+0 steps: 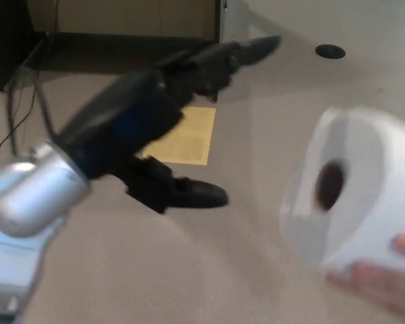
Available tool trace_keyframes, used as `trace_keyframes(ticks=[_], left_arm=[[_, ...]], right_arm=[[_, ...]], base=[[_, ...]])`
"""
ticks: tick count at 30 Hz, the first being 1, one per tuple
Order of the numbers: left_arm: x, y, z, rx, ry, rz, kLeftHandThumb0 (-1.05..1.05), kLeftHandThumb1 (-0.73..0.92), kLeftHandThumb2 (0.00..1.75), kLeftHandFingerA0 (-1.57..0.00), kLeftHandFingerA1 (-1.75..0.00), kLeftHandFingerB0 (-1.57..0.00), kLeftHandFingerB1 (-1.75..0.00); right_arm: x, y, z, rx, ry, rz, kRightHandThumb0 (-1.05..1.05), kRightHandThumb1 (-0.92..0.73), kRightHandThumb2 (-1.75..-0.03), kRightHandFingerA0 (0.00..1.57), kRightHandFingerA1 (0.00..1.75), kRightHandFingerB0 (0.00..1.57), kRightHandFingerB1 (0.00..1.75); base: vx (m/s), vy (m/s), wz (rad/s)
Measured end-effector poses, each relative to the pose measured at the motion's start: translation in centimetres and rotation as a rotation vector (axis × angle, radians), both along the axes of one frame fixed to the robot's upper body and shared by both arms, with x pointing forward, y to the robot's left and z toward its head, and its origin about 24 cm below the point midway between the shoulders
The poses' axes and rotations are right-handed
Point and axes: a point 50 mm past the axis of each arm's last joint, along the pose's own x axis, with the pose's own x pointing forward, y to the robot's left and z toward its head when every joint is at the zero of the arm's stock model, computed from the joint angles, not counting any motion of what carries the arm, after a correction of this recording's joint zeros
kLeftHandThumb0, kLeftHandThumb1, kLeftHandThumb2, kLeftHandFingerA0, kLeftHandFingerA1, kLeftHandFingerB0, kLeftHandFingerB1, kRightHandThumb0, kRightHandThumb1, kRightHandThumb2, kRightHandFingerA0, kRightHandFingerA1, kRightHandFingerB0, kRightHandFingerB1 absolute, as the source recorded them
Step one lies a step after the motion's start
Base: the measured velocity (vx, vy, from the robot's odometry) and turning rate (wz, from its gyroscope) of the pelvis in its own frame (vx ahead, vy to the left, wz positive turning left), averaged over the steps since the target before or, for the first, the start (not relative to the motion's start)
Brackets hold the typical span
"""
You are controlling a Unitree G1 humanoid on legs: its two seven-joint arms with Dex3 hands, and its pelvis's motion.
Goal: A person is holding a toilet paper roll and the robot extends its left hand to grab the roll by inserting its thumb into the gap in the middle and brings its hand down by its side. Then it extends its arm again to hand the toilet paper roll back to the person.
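Toilet paper roll (358,192) sits well right of the left hand (155,128), in a person's fingers (378,280). Hand empty, fingers spread; its thumb (189,194) could miss the core hole.

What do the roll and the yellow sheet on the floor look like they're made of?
The toilet paper roll looks like soft white matte tissue wound thick around a dark hollow core; motion blur hides any texture. The yellow sheet lies flat and thin with straight edges, likely paper or card, matte.
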Motion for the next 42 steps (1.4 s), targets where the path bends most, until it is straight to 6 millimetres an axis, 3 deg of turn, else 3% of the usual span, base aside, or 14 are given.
trace_keyframes(ticks=[2,3,5,7,8,10,13,14,20,24,25,34,42], left_arm=[[0.1,1.0,0.3,0.001,0.015,0.017,-0.45,0.30,0.74,-0.03,-0.41,0.00,-0.31],[0.1,1.6,0.4,-0.006,0.024,0.027,-0.29,0.11,0.75,0.00,-0.48,0.00,-0.48],[0.0,2.4,0.1,-0.026,0.049,0.038,-0.29,0.16,0.78,-0.01,-0.49,0.00,-0.48],[-0.1,4.3,-1.6,-0.072,0.130,0.078,-0.28,0.17,0.78,-0.01,-0.48,0.00,-0.47],[-0.2,5.1,-2.3,-0.089,0.164,0.097,-0.48,0.40,0.53,-0.20,-0.34,-0.15,-0.27],[-0.3,6.6,-4.1,-0.126,0.236,0.139,-0.52,0.35,0.61,-0.20,-0.40,-0.14,-0.32],[-0.8,8.6,-7.3,-0.188,0.350,0.203,-0.38,0.38,0.51,-0.22,-0.36,-0.18,-0.28],[-1.1,9.3,-8.4,-0.211,0.392,0.227,-0.18,0.26,0.81,-0.10,-0.52,-0.07,-0.49],[-3.4,14.2,-17.1,-0.369,0.682,0.454,-0.18,0.29,0.84,-0.13,-0.52,-0.10,-0.50],[-5.4,16.6,-21.7,-0.437,0.826,0.598,-0.12,0.37,0.88,-0.13,-0.53,-0.11,-0.50],[-5.9,17.0,-22.6,-0.449,0.856,0.629,-0.24,0.45,0.57,-0.25,-0.36,-0.24,-0.31],[-10.9,20.1,-30.2,-0.526,1.090,0.900,-0.20,0.47,0.56,-0.29,-0.36,-0.29,-0.31],[-14.1,21.6,-33.7,-0.524,1.159,1.081,-0.15,0.46,0.54,-0.34,-0.36,-0.33,-0.32]], right_arm=[[0.0,0.0,0.0,0.000,0.000,-0.002,-0.39,-0.70,-0.61,0.57,0.51,0.55,0.43],[0.0,0.0,0.0,0.001,-0.001,-0.004,-0.42,-0.67,-0.63,0.56,0.51,0.52,0.43],[0.0,-0.1,0.0,0.002,-0.001,-0.007,-0.38,-0.71,-0.62,0.59,0.51,0.54,0.43],[-0.2,-0.2,-0.1,0.002,0.003,-0.012,-0.38,-0.71,-0.62,0.59,0.52,0.53,0.43],[-0.2,-0.2,-0.1,0.002,0.003,-0.016,-0.38,-0.71,-0.59,0.57,0.48,0.52,0.42],[-0.2,-0.3,-0.1,0.005,0.001,-0.024,-0.37,-0.71,-0.59,0.58,0.48,0.52,0.42],[-0.3,-0.4,-0.1,0.008,-0.001,-0.033,-0.37,-0.71,-0.60,0.57,0.48,0.52,0.42],[-0.3,-0.4,-0.1,0.009,-0.001,-0.035,-0.37,-0.71,-0.61,0.57,0.49,0.51,0.42],[-0.4,-0.5,-0.1,0.010,0.000,-0.039,-0.36,-0.71,-0.60,0.54,0.47,0.50,0.41],[-0.4,-0.5,-0.1,0.010,0.000,-0.038,-0.37,-0.70,-0.60,0.54,0.48,0.50,0.42],[-0.4,-0.5,-0.1,0.010,0.000,-0.038,-0.38,-0.71,-0.61,0.53,0.46,0.50,0.41],[-0.4,-0.5,-0.1,0.011,-0.001,-0.040,-0.38,-0.70,-0.61,0.54,0.47,0.49,0.41],[-0.4,-0.5,-0.1,0.011,-0.001,-0.044,-0.38,-0.69,-0.60,0.53,0.46,0.50,0.41]], base=[[0.00,0.000,0.00],[0.00,0.000,0.00],[0.00,0.000,0.00],[0.00,0.000,0.00],[0.00,0.000,0.00],[0.00,0.000,0.00],[0.00,0.000,0.00],[0.00,0.000,0.00],[0.00,0.000,0.00],[0.00,0.000,0.00],[0.00,0.000,0.00],[0.00,0.000,0.00],[0.00,0.000,0.00]])
